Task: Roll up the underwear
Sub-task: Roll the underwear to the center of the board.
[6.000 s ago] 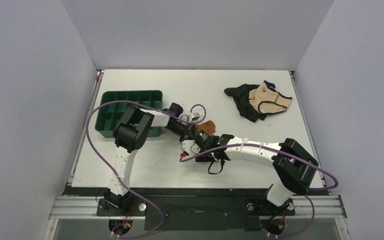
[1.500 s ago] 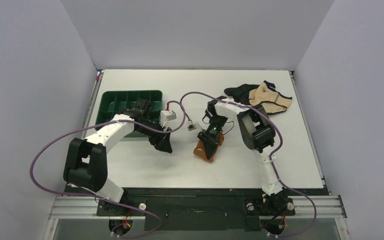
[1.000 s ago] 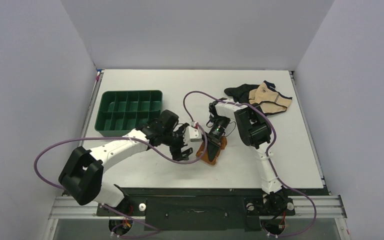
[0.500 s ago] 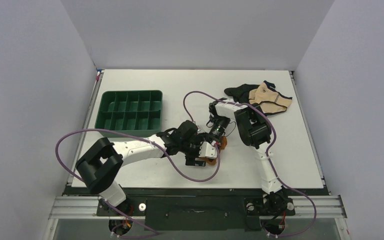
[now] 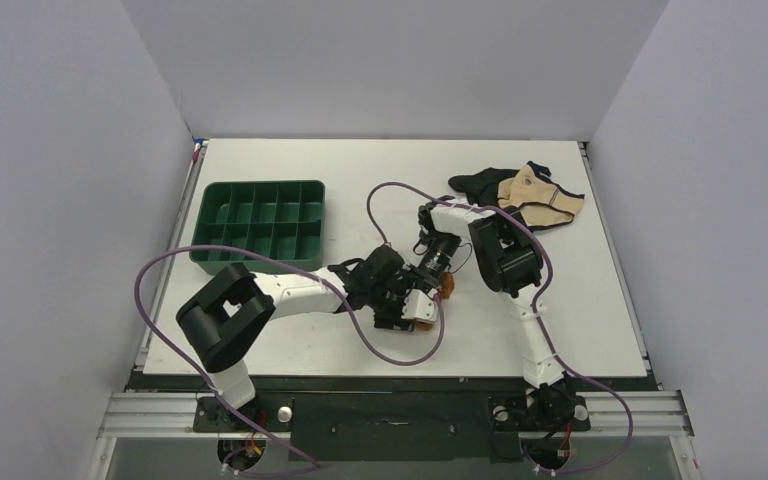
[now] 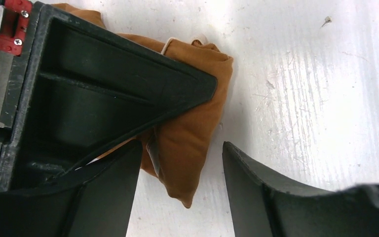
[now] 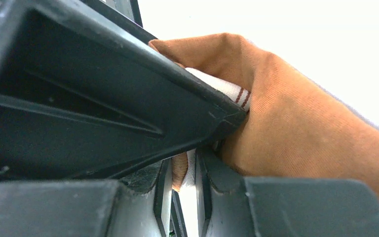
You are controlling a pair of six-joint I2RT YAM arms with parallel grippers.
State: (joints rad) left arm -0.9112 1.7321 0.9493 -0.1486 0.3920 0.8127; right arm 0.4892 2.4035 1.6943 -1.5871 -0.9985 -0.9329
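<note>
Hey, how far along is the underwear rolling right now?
Partway. The underwear is already folded into a narrow bundle on the table. The right gripper pinches it by the cream waistband, and the open left gripper straddles its free tip. Still to do: finishing the roll; no tight roll shows yet.

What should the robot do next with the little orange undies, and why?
Probably close the left tool on the underwear: its open fingers straddle the folded end on the table, while the right tool pinches the fabric.
</note>
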